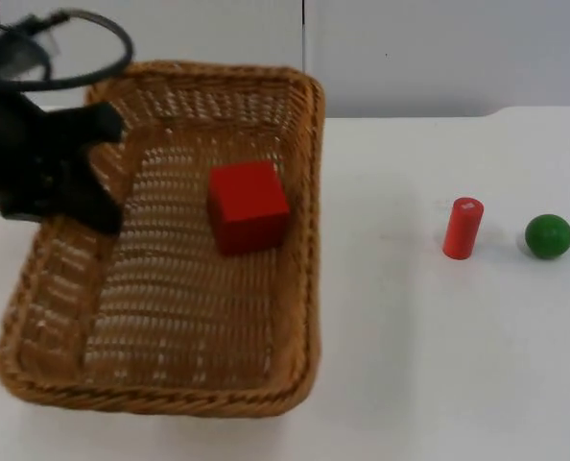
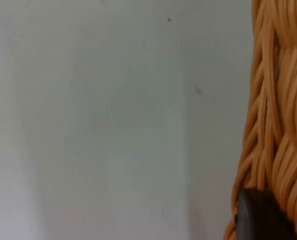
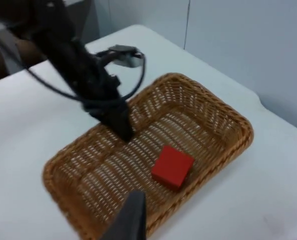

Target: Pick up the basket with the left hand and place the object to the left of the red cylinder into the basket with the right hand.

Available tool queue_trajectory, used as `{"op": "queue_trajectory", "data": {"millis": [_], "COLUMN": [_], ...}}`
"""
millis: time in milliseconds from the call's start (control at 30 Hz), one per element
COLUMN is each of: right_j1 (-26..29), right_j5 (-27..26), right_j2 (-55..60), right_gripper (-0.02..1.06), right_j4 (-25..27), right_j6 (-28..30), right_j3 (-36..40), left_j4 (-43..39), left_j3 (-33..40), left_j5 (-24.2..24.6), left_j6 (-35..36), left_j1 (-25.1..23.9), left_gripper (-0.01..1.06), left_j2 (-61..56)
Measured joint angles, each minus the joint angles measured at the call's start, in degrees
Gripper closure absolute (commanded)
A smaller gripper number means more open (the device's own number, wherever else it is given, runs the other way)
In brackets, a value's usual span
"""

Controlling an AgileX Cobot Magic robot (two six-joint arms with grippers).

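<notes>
My left gripper (image 1: 91, 178) is shut on the left rim of the wicker basket (image 1: 310, 250), which looks raised and slightly tilted. A red cube (image 1: 249, 206) lies inside the basket, toward its right wall. To the right, on the table, a red cylinder (image 1: 463, 229) stands upright with a green ball (image 1: 549, 235) beside it. The left wrist view shows the basket's weave (image 2: 281, 100) pressed against a black fingertip (image 2: 258, 220). My right gripper (image 3: 131, 220) hovers high and apart from the basket (image 3: 208, 102), looking down on the cube (image 3: 172, 166) and the left gripper (image 3: 119, 122).
White table top (image 1: 410, 365) stretches between the basket and the cylinder and along the front. The grey partition wall (image 1: 439, 48) closes off the back.
</notes>
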State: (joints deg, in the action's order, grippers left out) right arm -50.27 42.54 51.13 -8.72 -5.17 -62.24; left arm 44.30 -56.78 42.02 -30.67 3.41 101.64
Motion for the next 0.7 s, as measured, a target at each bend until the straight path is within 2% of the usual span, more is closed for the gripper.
{"op": "queue_trajectory", "data": {"millis": [200,533,600,700], "right_j1": [0.0,0.0,0.0,0.0], "right_j5": [5.07,9.01,9.01,9.01], "right_j2": [-2.79,-3.14,-3.14,-3.14], "right_gripper": [0.15,0.15,0.15,0.15], "right_j4": [0.0,0.0,0.0,0.0], "right_j6": [0.0,0.0,0.0,0.0], "right_j3": [0.4,0.8,0.8,0.8], "left_j4": [5.12,5.83,5.93,5.93], "left_j3": [-6.3,-11.18,-11.28,-11.41], "left_j5": [0.78,-0.22,-0.31,-0.18], "left_j6": [0.12,0.22,0.22,0.22], "left_j1": [0.41,3.52,3.63,3.63], "left_gripper": [1.05,1.05,1.03,0.82], "left_j2": [12.06,21.79,21.9,21.9]}}
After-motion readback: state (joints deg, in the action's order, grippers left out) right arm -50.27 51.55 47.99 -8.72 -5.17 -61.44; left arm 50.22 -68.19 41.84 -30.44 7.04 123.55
